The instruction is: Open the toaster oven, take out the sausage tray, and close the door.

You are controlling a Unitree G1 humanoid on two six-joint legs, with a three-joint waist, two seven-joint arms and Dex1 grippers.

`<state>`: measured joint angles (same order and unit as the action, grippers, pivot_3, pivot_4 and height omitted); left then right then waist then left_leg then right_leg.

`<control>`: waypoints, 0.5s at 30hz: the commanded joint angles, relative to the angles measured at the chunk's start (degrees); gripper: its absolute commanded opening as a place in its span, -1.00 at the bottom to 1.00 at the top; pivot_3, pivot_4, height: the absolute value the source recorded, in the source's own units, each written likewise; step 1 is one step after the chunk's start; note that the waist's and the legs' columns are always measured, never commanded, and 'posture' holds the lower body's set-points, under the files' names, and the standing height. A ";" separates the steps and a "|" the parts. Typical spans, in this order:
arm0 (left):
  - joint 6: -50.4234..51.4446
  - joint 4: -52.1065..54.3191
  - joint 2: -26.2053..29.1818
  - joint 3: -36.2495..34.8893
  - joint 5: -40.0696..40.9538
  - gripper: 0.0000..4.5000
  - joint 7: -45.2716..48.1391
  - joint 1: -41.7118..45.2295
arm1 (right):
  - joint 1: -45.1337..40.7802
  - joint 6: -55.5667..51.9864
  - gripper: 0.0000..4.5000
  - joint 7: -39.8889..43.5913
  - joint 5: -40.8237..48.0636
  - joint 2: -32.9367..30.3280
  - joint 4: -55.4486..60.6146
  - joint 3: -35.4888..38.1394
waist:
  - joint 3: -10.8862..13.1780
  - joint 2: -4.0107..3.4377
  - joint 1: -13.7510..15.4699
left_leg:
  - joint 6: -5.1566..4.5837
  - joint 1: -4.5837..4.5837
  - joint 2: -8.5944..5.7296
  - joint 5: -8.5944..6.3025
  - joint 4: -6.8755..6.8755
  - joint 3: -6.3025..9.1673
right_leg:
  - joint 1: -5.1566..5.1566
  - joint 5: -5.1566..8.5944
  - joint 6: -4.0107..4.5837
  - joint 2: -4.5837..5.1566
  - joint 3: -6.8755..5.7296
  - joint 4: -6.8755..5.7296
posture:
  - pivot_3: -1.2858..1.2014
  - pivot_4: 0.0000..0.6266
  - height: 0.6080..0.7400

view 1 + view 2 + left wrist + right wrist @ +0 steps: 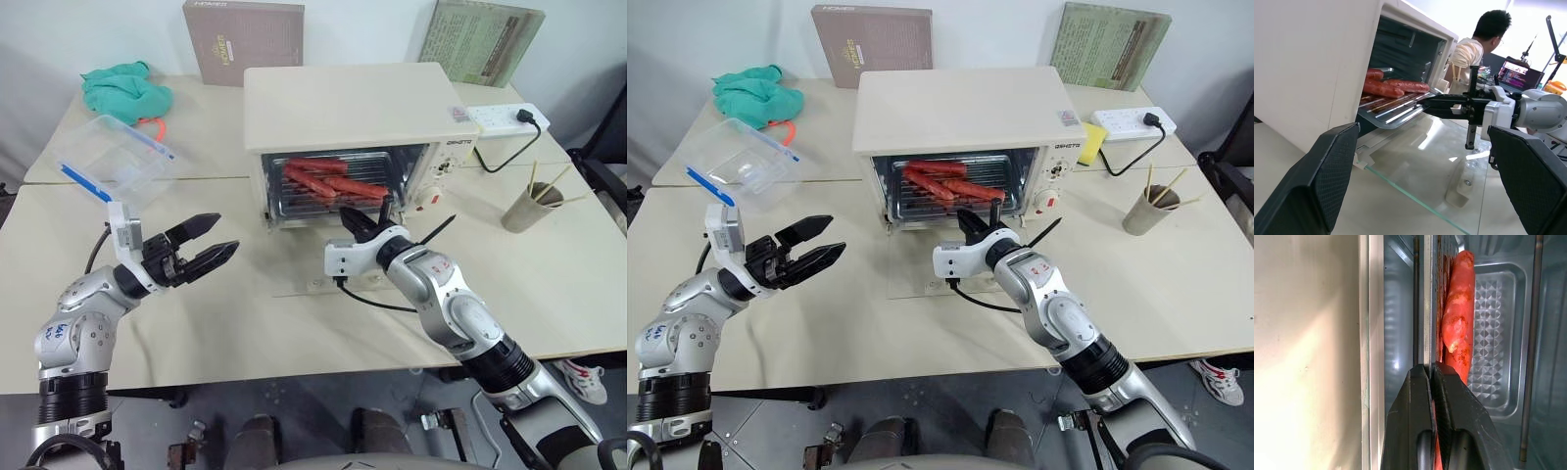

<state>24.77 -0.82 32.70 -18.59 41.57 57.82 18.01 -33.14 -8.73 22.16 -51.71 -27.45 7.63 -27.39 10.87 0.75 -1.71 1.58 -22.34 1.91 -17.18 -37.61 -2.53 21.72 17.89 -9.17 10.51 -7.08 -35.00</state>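
1. Gripping the front lip of the sausage tray (pixel 1396 113), the right gripper (pixel 1431 374) has its fingers pinched together on the thin metal edge; the tray juts partway out of the toaster oven (pixel 343 108), above the door (pixel 1444 166), which lies folded down flat.
2. Risk: a one-sided pinch on the rim may let the tray tilt as it clears the rack, rolling the sausages (pixel 328 181) off.
3. Risk: the grip may slip on greasy metal.
4. The left gripper (pixel 201 250) hovers with fingers spread wide, well apart from the tray, giving no support.
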 commanded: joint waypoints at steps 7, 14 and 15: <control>-1.67 -0.66 0.50 0.61 -0.85 0.98 1.48 1.80 | 0.53 1.34 -1.00 4.09 2.27 1.26 9.75 3.88 | 0.00 0.00 -0.16 | 0.00 0.01 0.00 0.00 0.02 -0.01 | 0.01 0.00 0.00 -0.01 0.00 0.00 | 0.03 -0.52 1.00; -1.68 -1.75 0.79 0.53 -1.05 0.98 2.15 2.52 | 5.45 3.17 -1.00 5.80 3.60 -0.27 15.58 6.09 | 0.00 0.00 -0.05 | 0.00 0.00 0.00 0.00 0.10 -0.01 | 0.04 0.00 0.00 0.00 -0.02 0.03 | 0.03 -0.52 1.00; -1.60 -1.81 0.80 0.51 -1.00 0.98 2.21 2.55 | 6.39 3.52 -1.00 6.09 3.65 -0.71 16.56 6.43 | 0.00 0.00 -0.05 | 0.00 0.01 0.00 0.00 0.10 -0.02 | 0.04 0.00 0.00 0.00 -0.01 0.03 | 0.03 -0.52 1.00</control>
<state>24.24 -3.10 32.69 -17.52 40.27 59.33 19.89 -26.48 -7.40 28.86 -48.84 -28.07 18.10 -22.82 10.87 0.76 -1.76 1.59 -22.33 1.91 -17.18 -37.52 -2.56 21.76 17.89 -9.17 10.50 -7.09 -34.98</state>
